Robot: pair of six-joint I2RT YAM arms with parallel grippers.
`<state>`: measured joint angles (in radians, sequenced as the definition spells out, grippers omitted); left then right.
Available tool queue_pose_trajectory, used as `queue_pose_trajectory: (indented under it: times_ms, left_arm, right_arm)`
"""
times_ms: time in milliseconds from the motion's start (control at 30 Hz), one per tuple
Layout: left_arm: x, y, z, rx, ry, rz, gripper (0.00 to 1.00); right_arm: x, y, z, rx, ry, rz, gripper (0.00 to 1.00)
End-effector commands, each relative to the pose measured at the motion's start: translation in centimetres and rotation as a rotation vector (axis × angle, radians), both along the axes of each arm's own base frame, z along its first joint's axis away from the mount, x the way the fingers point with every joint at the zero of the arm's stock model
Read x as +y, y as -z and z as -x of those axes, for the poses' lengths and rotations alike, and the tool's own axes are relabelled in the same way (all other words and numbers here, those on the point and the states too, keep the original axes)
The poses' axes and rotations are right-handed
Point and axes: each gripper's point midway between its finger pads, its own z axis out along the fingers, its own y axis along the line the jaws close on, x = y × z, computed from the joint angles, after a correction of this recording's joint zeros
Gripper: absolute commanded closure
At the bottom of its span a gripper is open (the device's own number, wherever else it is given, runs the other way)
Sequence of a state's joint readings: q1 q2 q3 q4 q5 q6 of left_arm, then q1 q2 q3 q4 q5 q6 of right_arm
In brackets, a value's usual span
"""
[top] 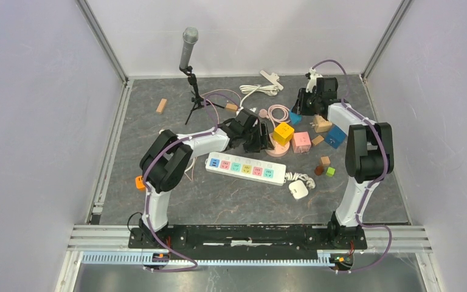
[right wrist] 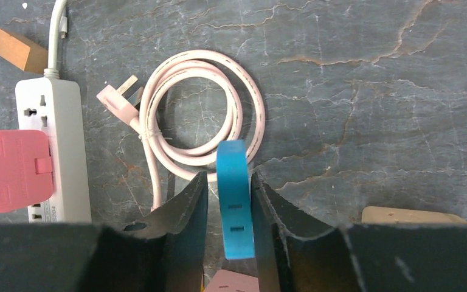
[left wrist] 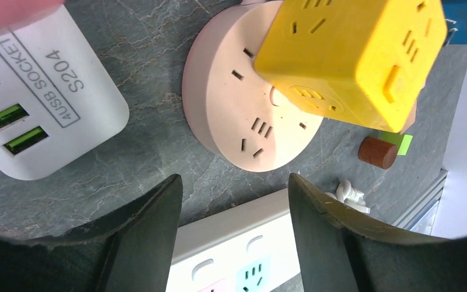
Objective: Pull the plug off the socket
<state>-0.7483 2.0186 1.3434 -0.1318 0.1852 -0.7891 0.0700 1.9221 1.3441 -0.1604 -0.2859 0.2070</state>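
A yellow cube plug (top: 283,132) sits plugged on a round pink socket (top: 276,150); both show in the left wrist view, the cube (left wrist: 346,55) on the socket (left wrist: 231,103). My left gripper (top: 256,135) is open and empty (left wrist: 234,182), just left of them, over a white power strip (left wrist: 237,237). My right gripper (top: 301,108) is shut on a thin blue plug (right wrist: 234,201), held edge-up between the fingers (right wrist: 230,176), above a coiled pink cable (right wrist: 200,109). A pink plug (right wrist: 12,170) sits in a small white strip (right wrist: 61,140).
The long white power strip (top: 246,168) lies mid-table, its white plug (top: 298,190) at its right end. A pink cube (top: 301,142), blue and wooden blocks (top: 334,137) lie at the right. A microphone on a tripod (top: 188,48) stands at the back. A white USB socket (left wrist: 48,97) lies left.
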Motion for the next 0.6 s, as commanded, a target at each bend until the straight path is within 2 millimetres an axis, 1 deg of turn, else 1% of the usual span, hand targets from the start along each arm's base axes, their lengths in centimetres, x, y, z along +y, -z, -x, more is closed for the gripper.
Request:
queue_pose_trajectory:
  times_ms: [0, 100, 133, 200, 267, 367, 433, 500, 567]
  left_arm:
    - [-0.5, -3.7, -0.3, -0.111, 0.065, 0.040, 0.29]
    - [-0.6, -4.0, -0.2, -0.124, 0.072, 0.048, 0.28]
    - [-0.5, -4.2, -0.3, -0.129, 0.071, 0.049, 0.28]
    - [-0.4, -4.2, -0.4, -0.136, 0.067, 0.044, 0.28]
    - [-0.2, -4.2, -0.5, -0.139, 0.058, 0.039, 0.28]
    - [0.0, -4.2, -0.6, -0.147, 0.044, 0.032, 0.28]
    - [0.2, -4.0, -0.8, -0.145, 0.029, 0.023, 0.28]
    - [0.5, -3.8, -0.9, -0.142, 0.010, 0.008, 0.29]
    - [0.9, -3.7, -1.0, -0.144, -0.009, -0.008, 0.30]
  right_arm:
    - [-0.6, -1.2, -1.8, -0.047, 0.002, 0.022, 0.61]
    - [-1.9, -0.6, -1.6, -0.045, 0.013, 0.079, 0.49]
    - [-2.1, -0.7, -1.5, -0.048, 0.016, 0.097, 0.44]
    - [-2.7, -1.3, -1.4, -0.061, 0.022, 0.133, 0.36]
    - [-2.8, -2.5, -1.3, -0.092, 0.015, 0.144, 0.29]
    - [-2.3, -5.0, -0.9, -0.153, -0.013, 0.130, 0.22]
    - [-1.6, -6.7, -0.3, -0.196, -0.047, 0.110, 0.18]
    - [-0.7, -8.0, 0.8, -0.238, -0.104, 0.099, 0.15]
    - [0.2, -8.8, 2.0, -0.272, -0.170, 0.112, 0.12]
